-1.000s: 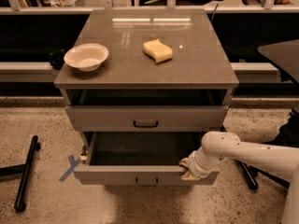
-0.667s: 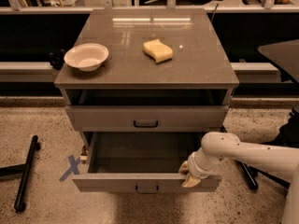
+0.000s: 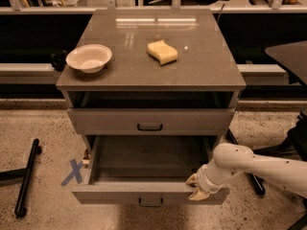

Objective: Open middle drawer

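Note:
The middle drawer is pulled well out of the grey cabinet, and its plain grey inside shows with nothing in it. Its flat front panel carries a small black bar handle at the centre. My gripper, on a white arm coming in from the right, sits at the right part of the front panel's top rim. One finger is inside the drawer and one is on the outer face, clasping the panel. The drawer above is closed.
A white bowl and a yellow sponge lie on the cabinet top. A blue X mark is on the floor at the left, beside a black bar. A dark chair base stands at the right.
The middle drawer has slid further out toward the camera. My gripper has moved with it, staying on the panel's rim.

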Controlling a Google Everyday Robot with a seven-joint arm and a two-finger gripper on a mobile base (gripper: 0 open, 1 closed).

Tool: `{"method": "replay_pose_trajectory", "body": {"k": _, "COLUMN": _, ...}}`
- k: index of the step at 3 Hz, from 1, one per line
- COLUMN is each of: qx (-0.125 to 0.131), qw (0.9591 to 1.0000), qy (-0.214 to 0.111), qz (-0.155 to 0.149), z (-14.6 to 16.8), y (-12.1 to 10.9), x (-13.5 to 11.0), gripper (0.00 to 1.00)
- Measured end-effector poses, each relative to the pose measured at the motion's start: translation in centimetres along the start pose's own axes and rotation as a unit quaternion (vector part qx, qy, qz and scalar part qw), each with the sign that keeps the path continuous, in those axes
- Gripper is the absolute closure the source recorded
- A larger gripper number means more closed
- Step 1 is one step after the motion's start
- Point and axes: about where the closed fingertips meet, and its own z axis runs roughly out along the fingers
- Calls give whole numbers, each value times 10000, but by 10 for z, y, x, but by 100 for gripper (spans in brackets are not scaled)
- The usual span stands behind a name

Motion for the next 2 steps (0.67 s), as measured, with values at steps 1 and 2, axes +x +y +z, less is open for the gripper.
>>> {"method": "replay_pose_trajectory", "body": {"k": 1, "qx": -17, "qw": 10000, "qy": -5, "qz": -1, "z": 2, "y": 1, "x": 0, "gripper": 51}}
{"method": "replay_pose_trajectory", "body": {"k": 2, "qx": -28, "qw": 10000, "qy": -9, "qz": -2, "z": 3, "y": 2, "x": 0, "gripper": 28}}
